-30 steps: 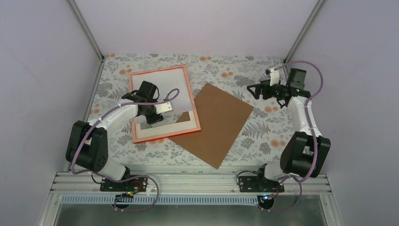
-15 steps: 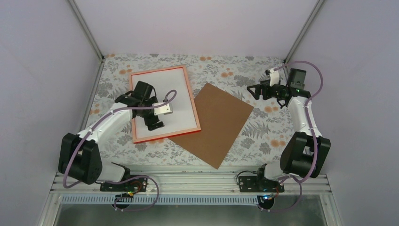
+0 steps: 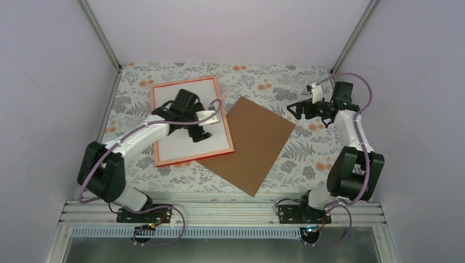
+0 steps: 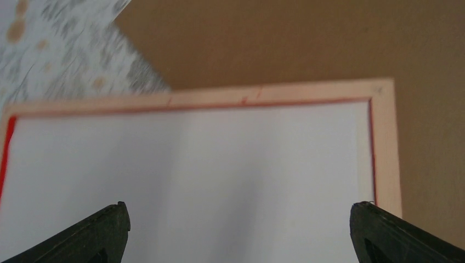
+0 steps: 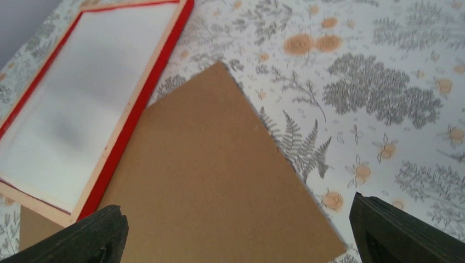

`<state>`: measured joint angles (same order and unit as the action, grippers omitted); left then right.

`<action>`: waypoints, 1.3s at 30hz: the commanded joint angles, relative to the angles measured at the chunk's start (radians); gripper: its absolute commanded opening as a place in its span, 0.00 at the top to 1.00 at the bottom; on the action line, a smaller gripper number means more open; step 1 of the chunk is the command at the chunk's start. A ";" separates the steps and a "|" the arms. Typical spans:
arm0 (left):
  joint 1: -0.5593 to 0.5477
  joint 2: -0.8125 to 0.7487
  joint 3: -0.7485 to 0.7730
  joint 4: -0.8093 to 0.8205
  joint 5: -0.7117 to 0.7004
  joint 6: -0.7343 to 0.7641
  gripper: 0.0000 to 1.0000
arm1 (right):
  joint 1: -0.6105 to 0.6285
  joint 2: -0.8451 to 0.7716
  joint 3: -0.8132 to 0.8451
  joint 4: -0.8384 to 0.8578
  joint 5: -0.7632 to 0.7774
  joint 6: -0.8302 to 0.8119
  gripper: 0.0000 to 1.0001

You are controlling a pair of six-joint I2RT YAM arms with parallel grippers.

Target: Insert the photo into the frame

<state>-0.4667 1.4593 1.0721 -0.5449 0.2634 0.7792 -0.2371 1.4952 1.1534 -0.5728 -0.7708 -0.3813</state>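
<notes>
The red frame (image 3: 192,159) lies back up at the table's left, its pale rim (image 4: 274,90) and red edge (image 5: 137,115) showing in the wrist views. Inside it the photo (image 3: 181,145) lies flat with its white back (image 4: 219,164) up, the picture side hidden. My left gripper (image 3: 202,133) hovers open over the frame's right half, and nothing sits between its fingertips (image 4: 236,230). My right gripper (image 3: 295,108) hangs open and empty at the far right, above the tablecloth beyond the board, jaws wide apart (image 5: 236,230).
A brown backing board (image 3: 249,142) lies diagonally right of the frame, its left corner tucked under the frame's edge (image 5: 208,181). A floral tablecloth (image 3: 307,159) covers the table. Grey walls close in the left, back and right sides.
The left gripper let go of the white sheet and opened, then swung up and to the right across the frame. The brown opening seen earlier is now covered white. The right wrist tilted slightly.
</notes>
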 commanded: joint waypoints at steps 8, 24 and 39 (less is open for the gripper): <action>-0.310 0.419 0.264 0.129 -0.081 -0.076 0.00 | 0.023 0.090 -0.008 -0.117 0.084 -0.056 0.01; -0.325 0.551 0.305 0.055 -0.165 -0.075 0.00 | 0.182 0.492 0.087 -0.255 0.107 -0.082 0.29; -0.221 0.345 0.091 -0.037 -0.218 -0.003 0.00 | 0.155 0.654 0.150 -0.277 0.356 -0.160 0.31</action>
<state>-0.7315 1.8702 1.2205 -0.5358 0.0753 0.7338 -0.0738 2.0274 1.3231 -0.8982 -0.6903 -0.5064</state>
